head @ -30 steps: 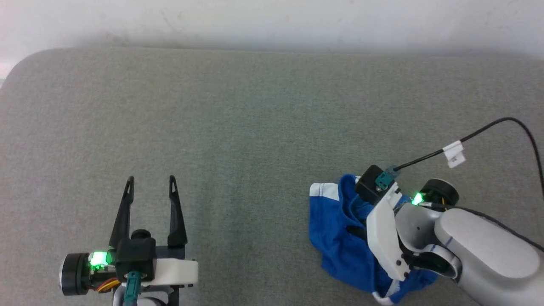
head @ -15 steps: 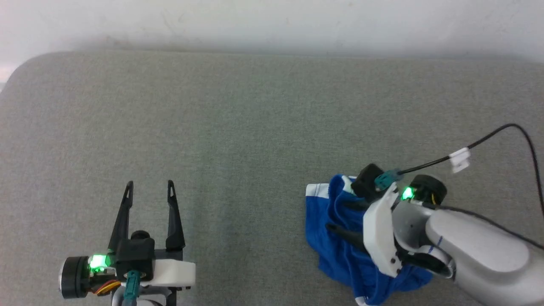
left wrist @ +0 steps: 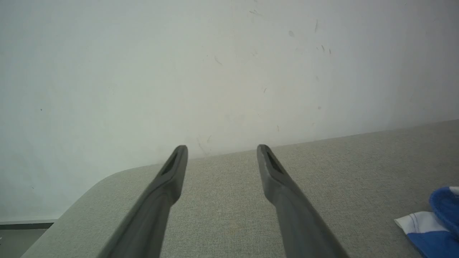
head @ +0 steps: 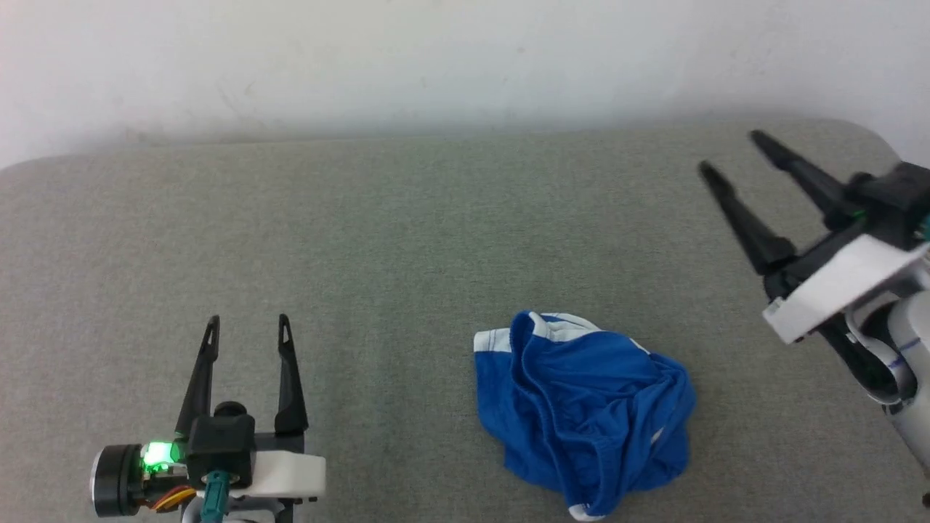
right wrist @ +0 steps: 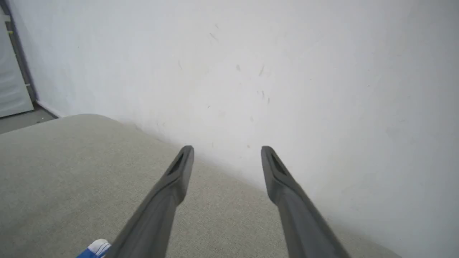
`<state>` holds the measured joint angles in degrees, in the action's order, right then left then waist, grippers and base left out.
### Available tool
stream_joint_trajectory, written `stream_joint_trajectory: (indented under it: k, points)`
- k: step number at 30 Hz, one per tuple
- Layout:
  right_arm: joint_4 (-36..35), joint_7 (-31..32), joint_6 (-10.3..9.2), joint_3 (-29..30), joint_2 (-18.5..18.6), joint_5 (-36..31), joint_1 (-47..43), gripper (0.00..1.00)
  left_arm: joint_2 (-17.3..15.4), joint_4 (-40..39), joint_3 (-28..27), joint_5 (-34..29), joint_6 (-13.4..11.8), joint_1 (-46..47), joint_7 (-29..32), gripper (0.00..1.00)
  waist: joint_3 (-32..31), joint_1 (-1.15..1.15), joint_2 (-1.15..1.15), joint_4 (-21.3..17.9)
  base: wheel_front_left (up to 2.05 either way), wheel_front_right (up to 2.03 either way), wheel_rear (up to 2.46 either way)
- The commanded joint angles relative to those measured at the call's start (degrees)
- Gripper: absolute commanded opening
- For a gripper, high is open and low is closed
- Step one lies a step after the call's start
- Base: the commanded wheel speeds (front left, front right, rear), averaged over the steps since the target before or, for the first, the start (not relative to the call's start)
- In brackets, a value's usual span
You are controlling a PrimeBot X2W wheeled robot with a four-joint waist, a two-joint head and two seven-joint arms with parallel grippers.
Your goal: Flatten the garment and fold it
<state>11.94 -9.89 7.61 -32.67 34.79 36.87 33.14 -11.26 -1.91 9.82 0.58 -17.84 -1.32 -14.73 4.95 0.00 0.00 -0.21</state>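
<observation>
The garment (head: 581,410), royal blue with white trim, lies crumpled in a heap on the grey padded surface (head: 407,240), right of centre and near the front. A corner of the garment (left wrist: 428,233) shows at the lower right of the left wrist view, and a scrap of the garment (right wrist: 94,249) at the bottom of the right wrist view. My right gripper (head: 730,152) hangs open up at the right, above and clear of the cloth, holding nothing. My left gripper (head: 247,319) rests open at the lower left, well away from the heap.
A white wall (head: 465,58) runs along the back edge of the surface. The surface's rounded left corner (left wrist: 104,179) shows in the left wrist view, with floor beyond it. A strip of floor and a door edge (right wrist: 16,96) appear at the left of the right wrist view.
My right gripper opened, let go of the garment and rose up and to the right; the cloth stayed in a heap on the surface. The head camera tilted, shifting the whole picture. The left arm stayed put.
</observation>
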Motion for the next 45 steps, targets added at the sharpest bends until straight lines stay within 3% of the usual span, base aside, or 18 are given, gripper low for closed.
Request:
stream_joint_trajectory:
  k: [1,7,8,12,17,23,26,30,39,45]
  points:
    - [0.86,-2.06,-0.12,4.55,-2.59,-2.84,-3.53,1.0,-0.41,-0.65,-0.23,0.15,0.35,-0.8,-0.27,1.0,-0.85,0.0,0.0,-1.28,0.0,0.0,0.0]
    - [-2.28,-4.93,-0.12,22.13,-12.63,-14.87,-15.15,1.0,-0.05,-2.47,-1.04,0.82,1.06,-0.93,-0.27,1.0,-0.77,0.0,0.0,-1.82,0.0,0.0,0.0]
    - [-2.28,-4.93,-0.12,22.13,-12.63,-14.87,-15.15,1.0,-0.05,-2.47,-1.04,0.82,1.06,-0.93,-0.27,1.0,-0.77,0.0,0.0,-1.82,0.0,0.0,0.0]
    - [-8.91,-5.07,-0.12,30.29,-20.01,-20.88,-23.08,1.0,0.24,-2.78,-1.41,0.92,1.72,-0.9,-0.27,1.0,-0.58,0.0,0.0,-1.44,0.0,0.0,0.0]
    - [-14.29,-5.09,-0.12,35.29,-27.71,-24.42,-31.59,1.0,0.82,-2.69,-1.91,1.35,2.84,-1.38,-0.27,1.0,-0.9,0.0,0.0,-0.84,0.0,0.0,0.0]
    - [-17.11,-5.1,-0.12,36.26,-29.8,-25.57,-33.19,1.0,1.44,-2.68,-3.08,1.69,4.23,-2.41,-0.27,1.0,-1.62,0.0,0.0,-0.76,0.0,0.0,0.0]
    - [-18.48,-5.1,-0.12,36.36,-28.03,-25.46,-30.48,1.0,1.59,-2.63,-3.61,1.51,4.82,-2.63,-0.27,1.0,-2.0,0.0,0.0,-0.69,0.0,0.0,0.0]
    - [-17.75,-2.15,-0.12,33.29,-22.41,-23.94,-25.53,1.0,2.01,-2.6,-3.96,1.11,5.28,-2.75,-0.27,1.0,-2.28,0.0,0.0,-0.48,0.0,0.0,0.0]
    - [-16.13,28.94,-0.12,15.72,-4.4,-8.14,-15.81,1.0,3.1,-2.54,-3.72,0.37,5.83,-2.65,-0.27,1.0,-1.39,0.0,0.0,0.31,0.0,0.0,0.0]
    - [-14.2,44.81,-0.12,5.35,4.15,4.58,-12.69,1.0,3.47,-2.6,-3.86,0.21,5.9,-2.21,-0.27,1.0,-0.24,0.0,0.0,0.94,0.0,0.0,0.0]
